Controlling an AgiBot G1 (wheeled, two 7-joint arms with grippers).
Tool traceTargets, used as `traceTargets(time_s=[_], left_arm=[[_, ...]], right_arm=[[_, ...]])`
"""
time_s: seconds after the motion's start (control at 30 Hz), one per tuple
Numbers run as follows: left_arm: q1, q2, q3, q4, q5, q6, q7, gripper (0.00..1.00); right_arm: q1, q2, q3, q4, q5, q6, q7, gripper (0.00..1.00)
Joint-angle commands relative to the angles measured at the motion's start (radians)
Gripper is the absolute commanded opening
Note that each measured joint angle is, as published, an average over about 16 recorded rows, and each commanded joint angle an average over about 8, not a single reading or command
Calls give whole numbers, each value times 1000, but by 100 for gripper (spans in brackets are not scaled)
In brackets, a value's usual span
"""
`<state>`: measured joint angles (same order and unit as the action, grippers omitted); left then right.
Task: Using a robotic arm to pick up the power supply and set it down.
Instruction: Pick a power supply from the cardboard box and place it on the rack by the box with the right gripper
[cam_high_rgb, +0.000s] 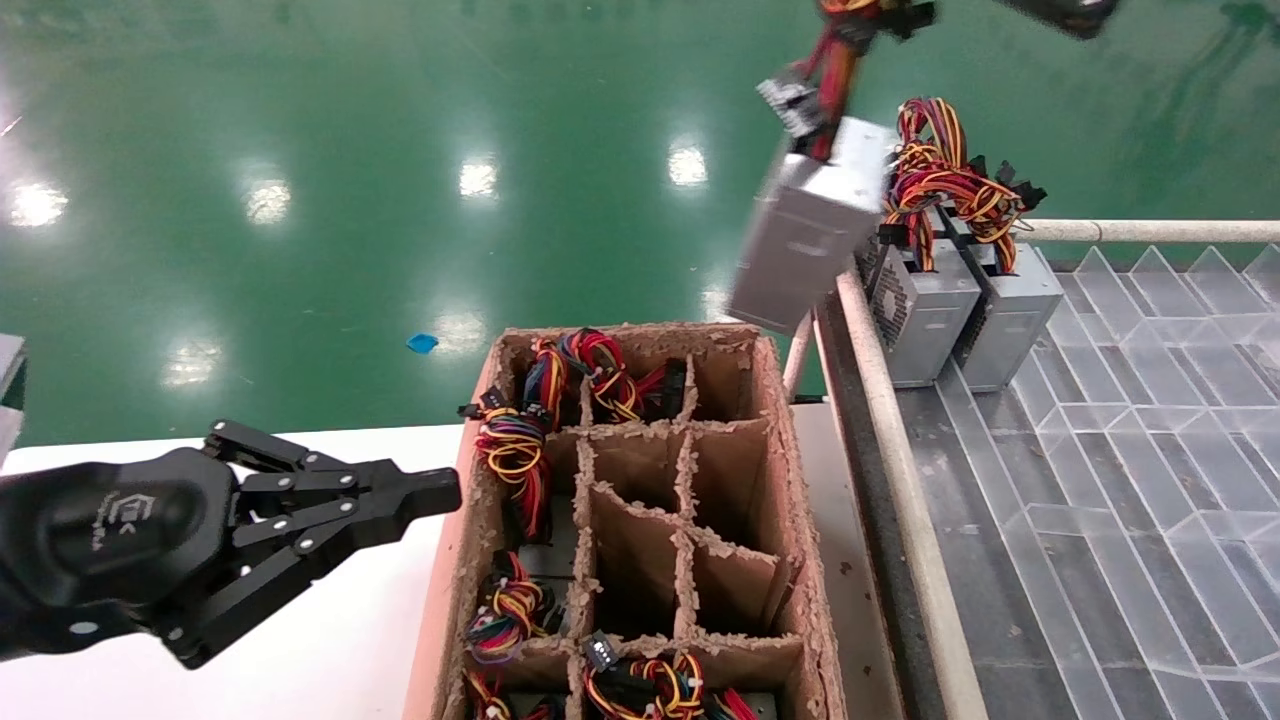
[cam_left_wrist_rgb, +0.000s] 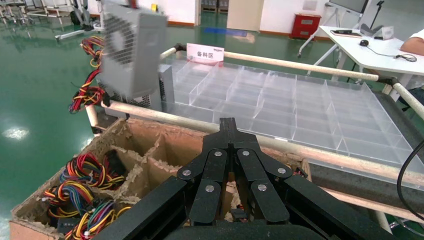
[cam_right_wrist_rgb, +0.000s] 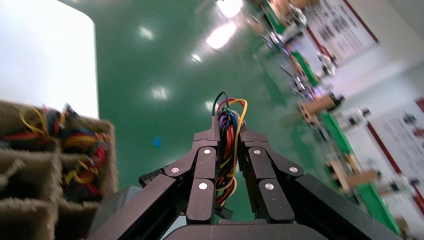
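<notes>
The power supply, a grey metal box, hangs tilted in the air above the far right corner of the cardboard box. It dangles from its bundle of red, yellow and black wires, which runs up past the top edge of the head view. In the right wrist view my right gripper is shut on that wire bundle. The left wrist view shows the power supply hanging with its fan grille visible. My left gripper is shut and empty, low at the left over the white table, beside the cardboard box.
A brown cardboard divided box holds several wire bundles in its left and near cells. Two more grey supplies stand in the far corner of a clear divided tray. A beige rail runs between box and tray.
</notes>
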<state>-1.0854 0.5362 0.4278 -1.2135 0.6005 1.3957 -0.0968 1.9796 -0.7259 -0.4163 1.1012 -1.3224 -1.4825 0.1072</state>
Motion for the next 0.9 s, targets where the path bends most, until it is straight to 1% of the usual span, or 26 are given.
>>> traceTargets(time_s=[0.03,0.13,0.3,0.5,0.6,0.73,0.9], left_arm=[[0,0,0,0,0,0,0,0],[0,0,0,0,0,0,0,0],[0,0,0,0,0,0,0,0],[0,0,0,0,0,0,0,0],[0,0,0,0,0,0,0,0],[0,0,0,0,0,0,0,0],[0,0,0,0,0,0,0,0]], right_arm=[[4,22,5,-10,-9,2,-5,0],[-16,73,13,-7,-11,-3,11,0],[-75,155,26,1,-3,-6,35,0],[-158,207,38,-37,11,16,15,0],[-196,208,44,-93,21,36,-20,0],[-232,185,51,-201,36,60,-90,0],[-236,134,47,-351,30,78,-190,0]])
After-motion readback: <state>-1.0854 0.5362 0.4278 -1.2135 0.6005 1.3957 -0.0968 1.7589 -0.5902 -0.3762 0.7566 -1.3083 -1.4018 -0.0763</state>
